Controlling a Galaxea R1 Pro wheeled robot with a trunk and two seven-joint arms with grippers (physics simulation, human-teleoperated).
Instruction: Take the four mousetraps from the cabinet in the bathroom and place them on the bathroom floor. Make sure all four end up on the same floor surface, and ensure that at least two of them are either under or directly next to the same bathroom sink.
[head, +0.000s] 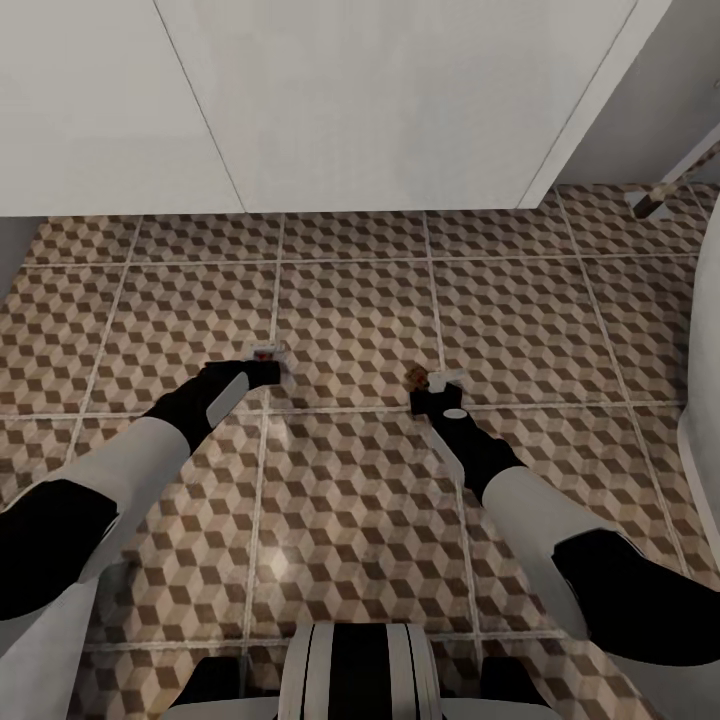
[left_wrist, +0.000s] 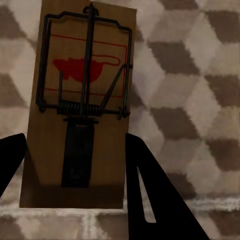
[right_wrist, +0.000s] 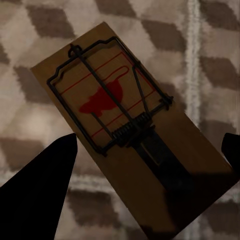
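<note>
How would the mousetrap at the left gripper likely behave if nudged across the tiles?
The mousetrap is a flat board, so it would probably slide, not roll or tip. It looks rigid and likely light. Its wire spring could snag or snap if bumped.

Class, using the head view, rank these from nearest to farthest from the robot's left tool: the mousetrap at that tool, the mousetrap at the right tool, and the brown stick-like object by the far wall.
1. The mousetrap at the left tool, right at its tip.
2. The mousetrap at the right tool, across a floor tile to the right.
3. The brown stick-like object, far right by the white wall.
</note>
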